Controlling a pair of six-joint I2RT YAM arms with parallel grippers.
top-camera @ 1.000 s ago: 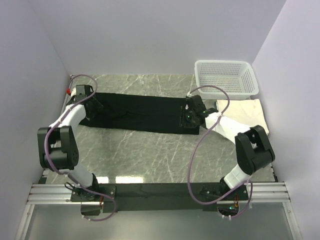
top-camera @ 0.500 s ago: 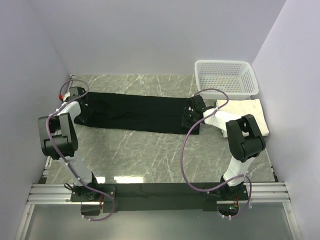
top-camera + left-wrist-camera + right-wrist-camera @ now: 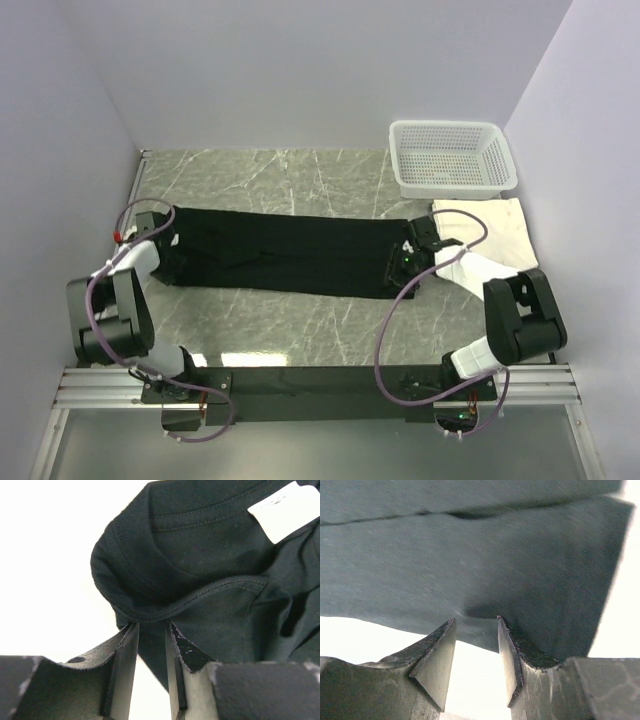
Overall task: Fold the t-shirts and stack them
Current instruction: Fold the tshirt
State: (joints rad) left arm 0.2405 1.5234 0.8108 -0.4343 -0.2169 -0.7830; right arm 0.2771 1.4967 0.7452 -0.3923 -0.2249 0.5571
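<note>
The grey marble tabletop (image 3: pixel 300 180) carries everything. Across its middle, a soft black t-shirt (image 3: pixel 290 255) with short sleeves lies drawn out into a long, narrow band from the left side almost to the right. It is fairly flat along the middle and rumpled at the left end. The white plastic mesh basket (image 3: pixel 455 185) stands in the far right corner. Just in front of it lies the plain cream-white t-shirt (image 3: pixel 495 225), a flat rectangle close to the black one's right end.

The left gripper (image 3: pixel 152 625) has its jaws drawn close but still apart at the black cloth's edge below the ribbed collar (image 3: pixel 200 517) and the small white label (image 3: pixel 287 507). The right gripper (image 3: pixel 476 620) has its jaws apart on the opposite end, with no cloth pinched between the tips.

Neither gripper holds the cloth. A pull that is too hard or uneven would likely slip the cloth from one side and leave the band skewed. The wrinkles at the left could get folded in. The right arm reaches across the cream-white t-shirt's corner and might drag it out of shape.
</note>
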